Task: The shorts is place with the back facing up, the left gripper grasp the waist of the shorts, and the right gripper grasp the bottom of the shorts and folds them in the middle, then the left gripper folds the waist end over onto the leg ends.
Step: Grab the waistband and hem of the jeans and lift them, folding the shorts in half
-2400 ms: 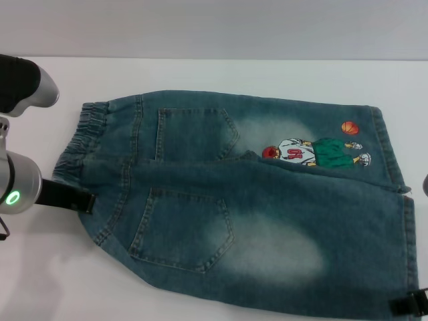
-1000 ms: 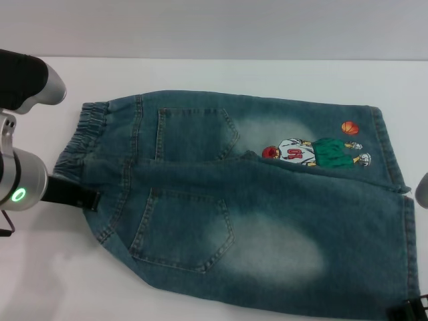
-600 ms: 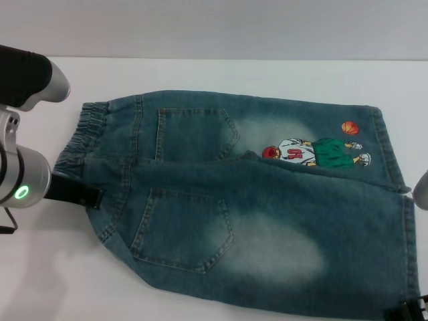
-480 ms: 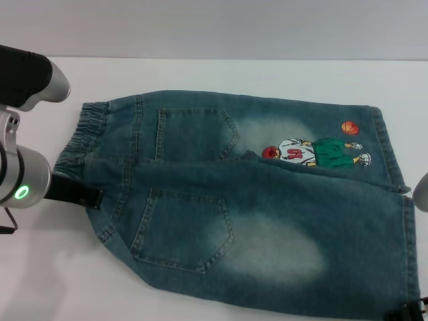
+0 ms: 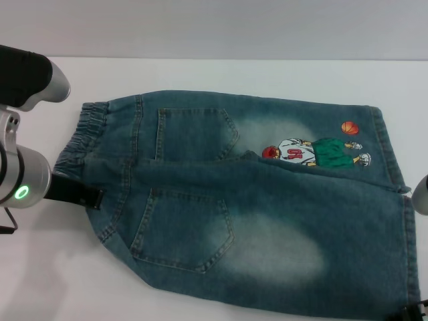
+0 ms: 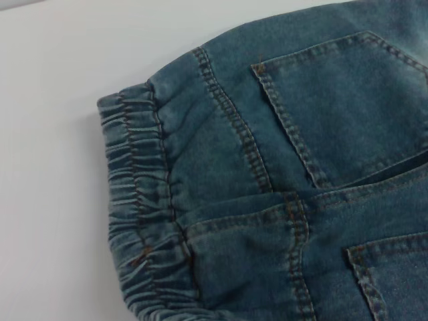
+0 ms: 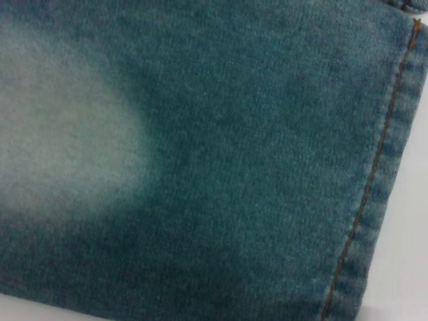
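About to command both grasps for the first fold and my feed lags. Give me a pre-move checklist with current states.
1. Shorts back side up, patch pockets showing: ok.
2. Shorts lying flat: not ok, one leg overlaps the other near the cartoon print.
3. Left gripper at the waistband: ok, at its near corner.
4. Left gripper closed on fabric: cannot tell.
5. Right gripper at the leg hem: ok, at the near corner, mostly out of frame.
6. Right gripper's grip: cannot tell.
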Controlling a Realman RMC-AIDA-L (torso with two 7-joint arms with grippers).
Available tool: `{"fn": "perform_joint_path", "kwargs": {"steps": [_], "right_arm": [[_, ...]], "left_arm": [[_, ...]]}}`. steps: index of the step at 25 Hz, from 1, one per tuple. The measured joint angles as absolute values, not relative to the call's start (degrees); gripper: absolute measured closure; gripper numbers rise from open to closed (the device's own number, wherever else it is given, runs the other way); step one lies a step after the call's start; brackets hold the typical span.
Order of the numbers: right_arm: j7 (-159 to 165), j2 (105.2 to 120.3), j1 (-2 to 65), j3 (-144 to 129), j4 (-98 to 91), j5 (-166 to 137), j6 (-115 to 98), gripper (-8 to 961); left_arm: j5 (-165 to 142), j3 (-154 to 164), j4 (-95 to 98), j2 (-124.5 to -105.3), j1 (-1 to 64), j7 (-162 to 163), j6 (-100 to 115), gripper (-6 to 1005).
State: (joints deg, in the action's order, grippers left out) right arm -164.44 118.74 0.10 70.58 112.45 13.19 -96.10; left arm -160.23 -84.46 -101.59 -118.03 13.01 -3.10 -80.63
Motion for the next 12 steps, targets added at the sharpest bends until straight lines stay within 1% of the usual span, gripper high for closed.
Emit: {"fn": "perform_joint_path", "kwargs": {"steps": [12], "right_arm": [[-164.4,118.80,0.4,70.0,111.4,13.5,-93.9,210]], "left_arm": [[-160.2,-84.5,-101.6,-118.03,13.0,-3.2,-80.7,997]]}}
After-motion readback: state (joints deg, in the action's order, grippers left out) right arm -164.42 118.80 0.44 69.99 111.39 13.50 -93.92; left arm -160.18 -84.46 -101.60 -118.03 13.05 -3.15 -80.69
